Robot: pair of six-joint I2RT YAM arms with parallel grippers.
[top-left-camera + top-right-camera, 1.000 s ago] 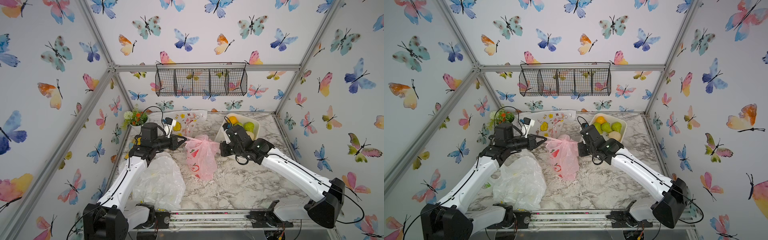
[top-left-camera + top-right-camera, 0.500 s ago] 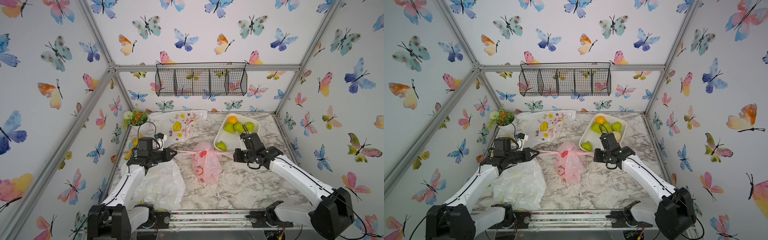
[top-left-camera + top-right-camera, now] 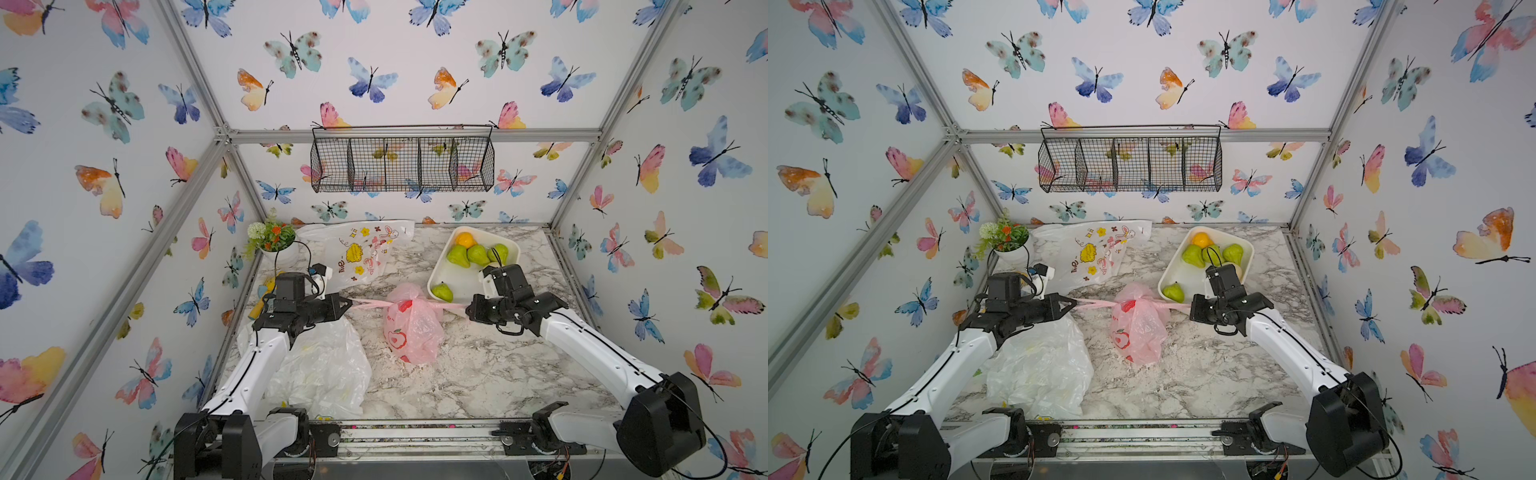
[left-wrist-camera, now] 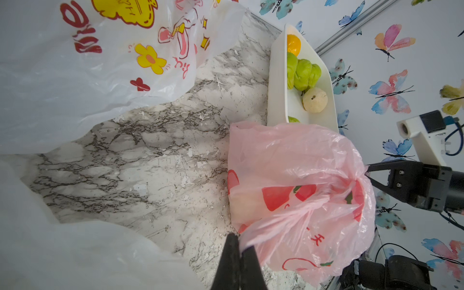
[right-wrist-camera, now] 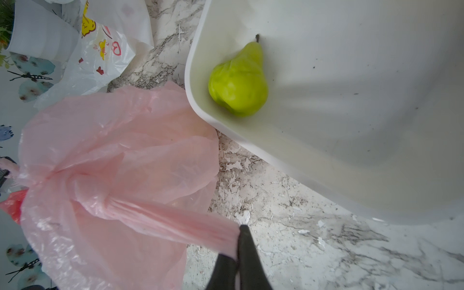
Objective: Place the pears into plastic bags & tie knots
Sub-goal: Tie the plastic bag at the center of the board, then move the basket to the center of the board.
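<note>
A pink bag (image 3: 413, 328) is seen near the middle of the bench (image 3: 478, 365). Its handle strips are drawn out taut to either side from a knot (image 3: 409, 296) at its top. One strip is clamped in the fully closed left gripper (image 3: 347, 302). The other is pinched between the nearly closed jaws of the right gripper (image 5: 238, 232). Green pears (image 3: 442, 292) are left in a white tray (image 3: 461, 276) toward the far right corner. If harder pulling is applied, the thin film could be torn, or a strip could be slipped free. If the strips are released too early, the knot could be loosened.
</note>
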